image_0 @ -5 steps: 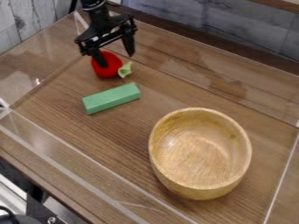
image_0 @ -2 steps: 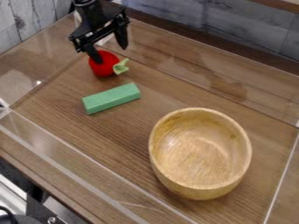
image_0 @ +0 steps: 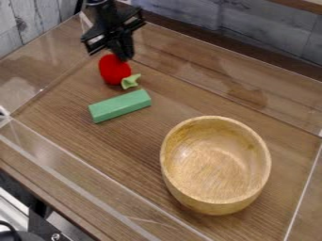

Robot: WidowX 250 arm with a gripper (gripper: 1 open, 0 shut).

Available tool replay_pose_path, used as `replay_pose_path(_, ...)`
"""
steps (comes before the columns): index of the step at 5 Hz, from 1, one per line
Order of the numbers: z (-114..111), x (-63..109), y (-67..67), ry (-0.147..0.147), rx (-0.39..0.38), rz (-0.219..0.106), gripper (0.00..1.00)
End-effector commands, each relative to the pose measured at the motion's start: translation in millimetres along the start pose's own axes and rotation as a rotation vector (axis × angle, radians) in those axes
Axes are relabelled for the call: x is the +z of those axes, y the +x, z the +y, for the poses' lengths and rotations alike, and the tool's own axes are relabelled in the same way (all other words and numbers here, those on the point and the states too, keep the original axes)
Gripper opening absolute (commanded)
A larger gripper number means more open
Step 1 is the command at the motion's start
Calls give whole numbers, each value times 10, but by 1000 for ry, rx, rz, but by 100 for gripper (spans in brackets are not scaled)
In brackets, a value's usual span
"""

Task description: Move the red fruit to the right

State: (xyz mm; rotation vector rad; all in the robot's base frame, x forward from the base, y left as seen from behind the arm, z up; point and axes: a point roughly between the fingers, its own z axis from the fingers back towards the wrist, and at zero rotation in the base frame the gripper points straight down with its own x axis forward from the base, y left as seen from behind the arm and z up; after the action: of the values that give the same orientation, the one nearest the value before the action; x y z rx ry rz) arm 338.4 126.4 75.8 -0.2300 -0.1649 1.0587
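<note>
The red fruit [image_0: 113, 69] sits at the far left of the wooden table, its green leafy end [image_0: 131, 81] pointing to the lower right. Directly above it my black gripper [image_0: 117, 54] points steeply down. Its fingers are drawn together on the top of the fruit. The fruit's upper edge is hidden behind the fingertips. I cannot tell whether the fruit is off the table.
A green rectangular block [image_0: 120, 106] lies just in front of the fruit. A large wooden bowl [image_0: 189, 141] stands at the front right. Clear plastic walls [image_0: 38, 151] fence the table.
The fingers, spread wide around the fruit before, have closed together on its top. The fruit's leafy end has shifted slightly lower.
</note>
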Motion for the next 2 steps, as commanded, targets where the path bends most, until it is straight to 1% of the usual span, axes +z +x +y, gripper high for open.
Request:
replay_pose_path(1, -482, 282, -111, -79, -74, -41, 0)
replay_pose_path(2, -695, 226, -377, -84, -170, -13, 0)
